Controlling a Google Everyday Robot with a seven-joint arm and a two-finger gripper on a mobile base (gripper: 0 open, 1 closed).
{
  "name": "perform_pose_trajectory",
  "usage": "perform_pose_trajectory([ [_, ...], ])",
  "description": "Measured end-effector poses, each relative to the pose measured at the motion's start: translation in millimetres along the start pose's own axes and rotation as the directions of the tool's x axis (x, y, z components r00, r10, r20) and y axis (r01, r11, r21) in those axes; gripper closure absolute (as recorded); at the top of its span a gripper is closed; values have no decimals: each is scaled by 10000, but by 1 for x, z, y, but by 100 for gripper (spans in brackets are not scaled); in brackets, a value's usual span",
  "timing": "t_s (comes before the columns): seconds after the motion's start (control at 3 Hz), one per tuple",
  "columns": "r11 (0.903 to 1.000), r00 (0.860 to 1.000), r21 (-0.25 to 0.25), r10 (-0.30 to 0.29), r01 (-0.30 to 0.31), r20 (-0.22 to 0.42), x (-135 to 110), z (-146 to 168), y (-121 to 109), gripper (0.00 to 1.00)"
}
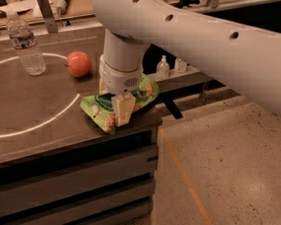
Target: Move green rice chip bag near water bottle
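The green rice chip bag [99,110] lies crumpled at the front right corner of the dark table [33,139]. My gripper [121,108] comes down on it from above. One cream-coloured finger [123,110] presses on the bag's front face, and the other finger is partly hidden behind the bag. The bag looks pinched and its left end is raised off the table. The water bottle [25,46] stands upright at the far left of the table, well apart from the bag.
A round red-orange fruit [78,63] sits between the bottle and the bag. A white circle [61,114] is drawn on the table. Two small pump bottles [163,67] stand on a lower shelf to the right. The table edge drops off just right of the bag.
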State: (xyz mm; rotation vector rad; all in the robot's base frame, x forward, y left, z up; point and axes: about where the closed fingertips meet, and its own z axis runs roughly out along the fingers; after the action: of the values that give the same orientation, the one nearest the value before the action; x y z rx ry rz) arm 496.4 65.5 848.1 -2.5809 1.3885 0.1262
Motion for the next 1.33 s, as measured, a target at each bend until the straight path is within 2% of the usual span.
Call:
perform_pose_trajectory([
  [0.33, 9992, 9992, 340, -194, 206, -335, 0, -10, -6, 100],
  [0.67, 9735, 9760, 1751, -1142, 1472, -1857, -9, -61, -29, 100],
  [1.0, 9181, 9333, 2972, -1630, 2623, -3201, -12, -120, -63, 100],
  [1.33, 8964, 9194, 3402, -1541, 2842, -3619, -8, -141, -85, 100],
])
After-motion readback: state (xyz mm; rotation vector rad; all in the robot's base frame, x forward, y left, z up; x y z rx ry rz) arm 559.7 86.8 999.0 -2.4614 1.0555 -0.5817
